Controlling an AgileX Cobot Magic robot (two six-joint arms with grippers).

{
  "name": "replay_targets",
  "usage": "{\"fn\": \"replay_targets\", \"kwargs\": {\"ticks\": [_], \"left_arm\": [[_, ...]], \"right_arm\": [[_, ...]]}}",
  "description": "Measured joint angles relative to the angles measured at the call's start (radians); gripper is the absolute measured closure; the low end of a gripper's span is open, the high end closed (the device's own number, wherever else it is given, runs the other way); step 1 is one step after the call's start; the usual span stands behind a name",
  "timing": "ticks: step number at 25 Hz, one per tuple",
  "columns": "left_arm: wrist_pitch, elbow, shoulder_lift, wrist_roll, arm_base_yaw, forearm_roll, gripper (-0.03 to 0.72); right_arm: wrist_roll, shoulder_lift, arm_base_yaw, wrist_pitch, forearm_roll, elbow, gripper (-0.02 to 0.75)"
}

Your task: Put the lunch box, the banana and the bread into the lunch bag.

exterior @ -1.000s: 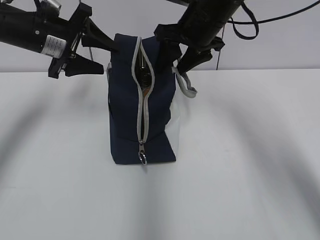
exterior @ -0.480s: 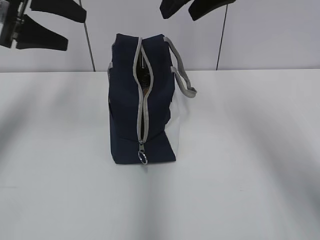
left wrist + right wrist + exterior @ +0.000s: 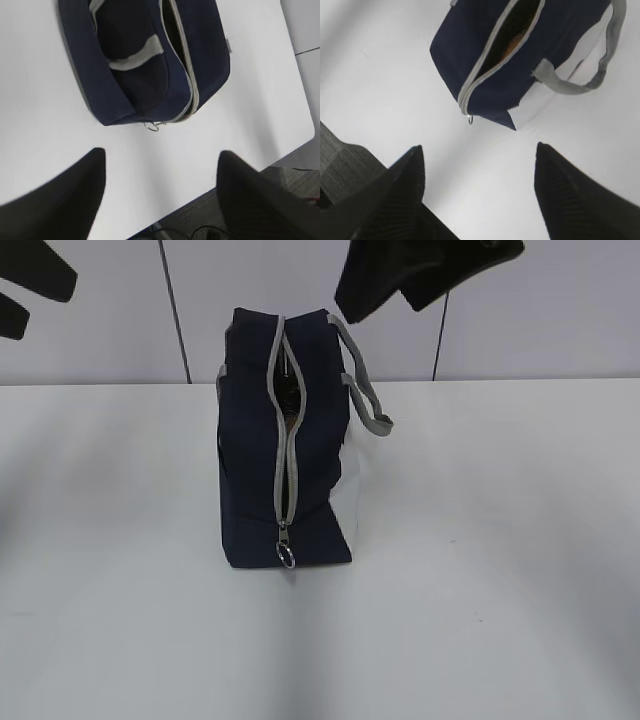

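While the zip stands parted: the lunch bag point(image 3: 288, 470) sits upright near the middle of the desk point(image 3: 480, 570), its grey zipper point(image 3: 282, 430) open along the top and down the near end, ring pull point(image 3: 286, 555) hanging at the bottom, at 6 o'clock of the bag.
Contents: something orange-brown point(image 3: 512, 46) shows through the slit in the right wrist view, perhaps the bread; lunch box and banana cannot be made out, and none of the three lies on the desk in any view, so I judge the packing done or nearly so.
Handles: one grey strap point(image 3: 365, 395) droops off the bag's 3 o'clock side; another lies flat on the side panel in the left wrist view point(image 3: 131, 56).
Left tool point(image 3: 160, 195): high off to the left of the bag, fingers spread, holding nothing.
Right tool point(image 3: 479, 192): likewise raised well clear, fingers spread and empty.
Risk, tipping: the bag is tall and narrow; a nudge from either tool could topple it.
Risk, spill: with the zipper open, a fall could let contents slide out.
Risk, snag: the drooping strap could catch a finger passing low at 3 o'clock.
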Motion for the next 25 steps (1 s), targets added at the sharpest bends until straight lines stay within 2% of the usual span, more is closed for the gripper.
{"fn": "replay_targets", "kwargs": {"ticks": [4, 9, 11, 15, 19, 25], "left_arm": [[-0.004, 0.097, -0.078, -0.002, 0.0, 0.002, 0.215], [-0.058, 0.197, -0.162, 0.026, 0.0, 0.005, 0.218], [-0.078, 0.222, -0.177, 0.03, 0.0, 0.005, 0.218], [-0.109, 0.263, -0.179, 0.033, 0.0, 0.003, 0.219], [-0.109, 0.288, -0.182, 0.034, 0.0, 0.003, 0.221], [-0.158, 0.308, -0.182, 0.035, 0.0, 0.0, 0.221]], "right_arm": [[-0.023, -0.084, 0.0, -0.029, -0.008, 0.146, 0.231], [-0.125, -0.213, 0.0, -0.331, 0.074, 0.431, 0.231], [-0.221, -0.251, 0.0, -0.479, 0.142, 0.551, 0.231], [-0.483, -0.268, 0.0, -0.767, 0.356, 0.764, 0.231], [-0.547, -0.219, 0.0, -0.898, 0.472, 0.826, 0.231], [-0.576, -0.187, 0.0, -0.904, 0.561, 0.829, 0.231]]}}
